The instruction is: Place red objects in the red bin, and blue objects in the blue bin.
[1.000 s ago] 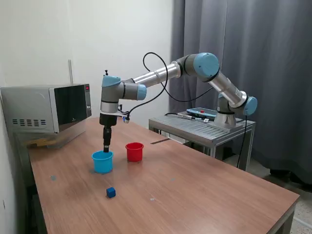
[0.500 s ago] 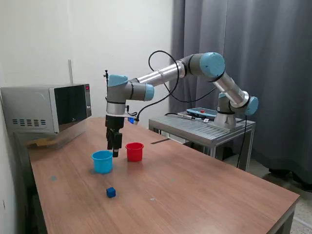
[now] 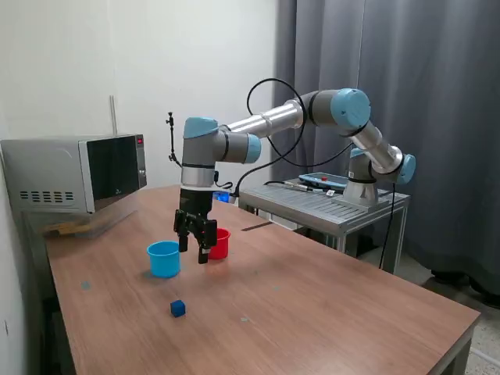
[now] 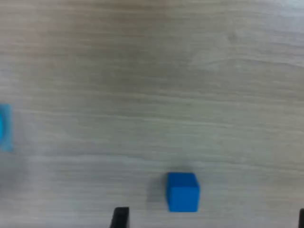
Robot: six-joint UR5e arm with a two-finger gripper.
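A small dark blue cube (image 3: 178, 308) lies alone on the wooden table, nearer the camera than the cups. In the wrist view the same cube (image 4: 183, 191) sits close to the fingertips. The light blue bin (image 3: 164, 258) stands to the exterior view's left of the red bin (image 3: 222, 243), and a sliver of the blue bin (image 4: 4, 128) shows in the wrist view. My gripper (image 3: 194, 253) hangs open well above the table between the two cups, partly covering the red bin, and it holds nothing. Only the tips of my gripper (image 4: 210, 221) show in the wrist view. No red objects are in the wrist view.
A microwave (image 3: 74, 173) stands at the table's back on the exterior view's left. A metal stand (image 3: 324, 205) carrying the arm's base is behind the table on the exterior view's right. The table's front edge (image 3: 461, 328) drops off near the grey curtain.
The gripper has left its place over the blue bin, moving toward the exterior view's right and the camera. It has turned, and its fingers now show spread apart.
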